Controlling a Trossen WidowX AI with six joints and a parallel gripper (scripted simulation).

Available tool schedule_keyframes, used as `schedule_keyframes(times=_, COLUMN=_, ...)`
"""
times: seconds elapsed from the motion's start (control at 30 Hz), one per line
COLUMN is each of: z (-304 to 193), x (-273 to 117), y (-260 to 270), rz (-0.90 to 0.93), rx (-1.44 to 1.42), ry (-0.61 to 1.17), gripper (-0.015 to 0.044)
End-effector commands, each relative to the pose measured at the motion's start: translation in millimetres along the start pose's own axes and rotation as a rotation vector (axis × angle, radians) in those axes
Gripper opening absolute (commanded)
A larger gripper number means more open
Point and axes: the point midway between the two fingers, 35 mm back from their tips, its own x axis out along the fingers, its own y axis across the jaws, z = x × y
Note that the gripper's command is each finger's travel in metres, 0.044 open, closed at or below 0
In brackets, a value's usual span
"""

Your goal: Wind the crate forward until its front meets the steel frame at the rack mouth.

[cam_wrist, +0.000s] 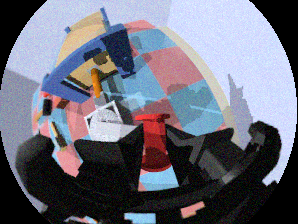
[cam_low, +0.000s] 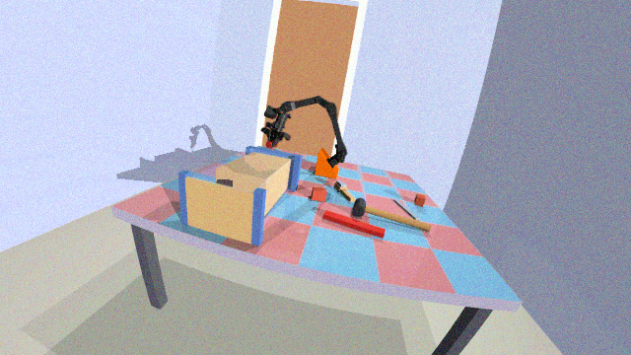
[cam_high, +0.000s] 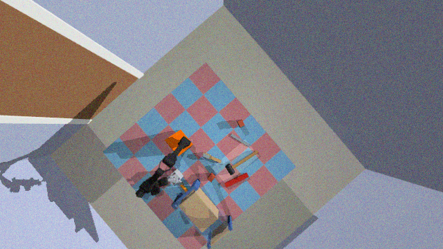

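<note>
My gripper (cam_low: 272,140) (cam_wrist: 152,125) is shut on the red winch handle (cam_low: 269,145) (cam_wrist: 154,131), which is held above the bench, beside the winch in the wrist view. The handle's square key cannot be made out. The pale winch (cam_high: 175,177) (cam_wrist: 104,124) stands before the rack's mouth; its top is blurred. An orange strap (cam_high: 183,187) (cam_wrist: 96,82) runs from it to the opening. The blue frame (cam_high: 196,182) (cam_low: 296,173) (cam_wrist: 65,92) stands at the mouth. The tan crate (cam_high: 199,209) (cam_low: 256,165) shows behind it; the gap between them cannot be judged.
A black-headed mallet (cam_high: 230,169) (cam_low: 359,207), a red bar (cam_high: 237,180) (cam_low: 353,224), a smaller wooden-handled tool (cam_high: 212,158), a thin grey rod (cam_high: 239,139) and two red cubes (cam_high: 211,177) (cam_low: 419,199) lie on the checkered bench. The orange arm mount (cam_low: 326,168) is nearby.
</note>
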Motion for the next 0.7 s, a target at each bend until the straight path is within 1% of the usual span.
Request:
schedule_keyframes(times=0.0, z=12.2, x=4.9, y=0.9, rz=0.002, rx=-0.012, ry=-0.013, gripper=0.0)
schedule_keyframes(times=0.67, z=35.7, x=15.2, y=5.8, rz=0.003, rx=-0.013, ry=-0.014, gripper=0.0)
